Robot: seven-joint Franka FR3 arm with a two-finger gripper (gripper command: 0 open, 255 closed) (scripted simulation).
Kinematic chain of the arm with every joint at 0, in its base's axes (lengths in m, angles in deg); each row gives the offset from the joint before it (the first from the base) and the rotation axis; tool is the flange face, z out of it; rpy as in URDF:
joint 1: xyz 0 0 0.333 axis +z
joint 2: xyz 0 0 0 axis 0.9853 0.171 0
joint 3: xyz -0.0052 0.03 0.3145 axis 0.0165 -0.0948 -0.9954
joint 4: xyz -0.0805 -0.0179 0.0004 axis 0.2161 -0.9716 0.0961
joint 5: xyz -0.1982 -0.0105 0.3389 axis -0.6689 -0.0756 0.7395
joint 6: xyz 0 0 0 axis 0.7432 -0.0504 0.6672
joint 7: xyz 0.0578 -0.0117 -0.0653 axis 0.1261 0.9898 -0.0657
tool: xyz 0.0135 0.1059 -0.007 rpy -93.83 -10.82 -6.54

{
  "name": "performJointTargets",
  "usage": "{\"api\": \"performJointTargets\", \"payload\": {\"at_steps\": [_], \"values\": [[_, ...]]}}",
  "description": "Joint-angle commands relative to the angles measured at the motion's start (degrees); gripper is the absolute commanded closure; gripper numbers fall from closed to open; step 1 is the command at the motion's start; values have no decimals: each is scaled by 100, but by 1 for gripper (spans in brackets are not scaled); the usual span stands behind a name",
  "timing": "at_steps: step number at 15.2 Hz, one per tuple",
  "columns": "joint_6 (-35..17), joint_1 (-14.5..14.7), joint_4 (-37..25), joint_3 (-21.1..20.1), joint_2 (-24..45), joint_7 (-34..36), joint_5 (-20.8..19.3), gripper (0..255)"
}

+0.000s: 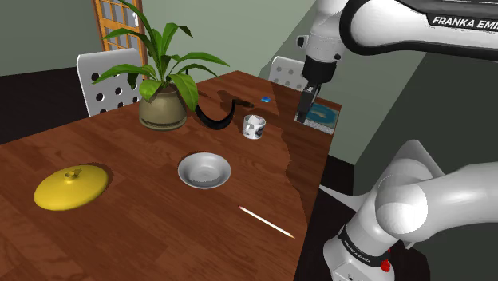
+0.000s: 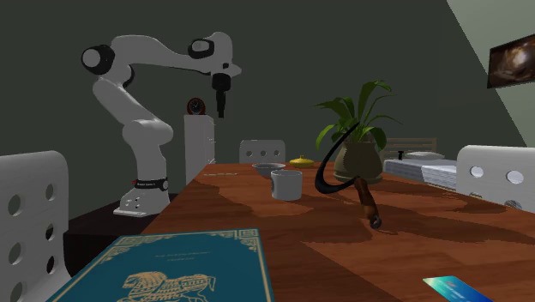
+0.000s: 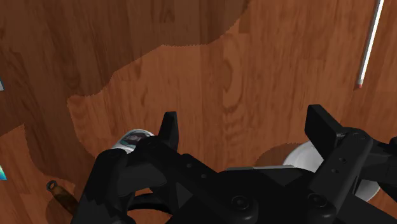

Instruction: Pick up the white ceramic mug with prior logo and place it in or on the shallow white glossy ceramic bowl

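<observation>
Hanging above the brown wooden table [image 1: 120, 231], the all-black two-finger gripper [image 1: 303, 116] is showing its fingers [image 3: 168, 130] spread wide apart, with bare wood between them. The small white mug with dark markings on its side [image 1: 254, 126] is standing upright on the table, lower than the gripper and off to the shoulder view's left of it, touching neither finger. In the wrist view the mug [image 3: 130, 138] is peeking out just outside one finger rather than sitting between the two.

The shallow white glossy bowl [image 1: 204, 170] is resting near the mug, toward the shoulder view's lower left of it, and apart from it. A black curved band [image 1: 215, 118] is lying just beside the mug on the shoulder view's left, and a green leafy plant in a tan pot [image 1: 164, 104] is standing beyond that. A teal hardcover book [image 1: 326, 114] is lying to the mug's right in the shoulder view. A round yellow lid with a small knob [image 1: 70, 187] is sitting well apart from the mug, far to its left in the same view.
</observation>
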Motion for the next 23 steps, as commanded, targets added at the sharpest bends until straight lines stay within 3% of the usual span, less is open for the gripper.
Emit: {"api": "performJointTargets", "payload": {"at_steps": [1,13,23], "values": [[0,0,0,0,0,0,0,0],[-1555,-345,-713,1061,2291,-917,-115,0],[-2228,-540,-2127,1680,4532,-1890,501,0]]}}
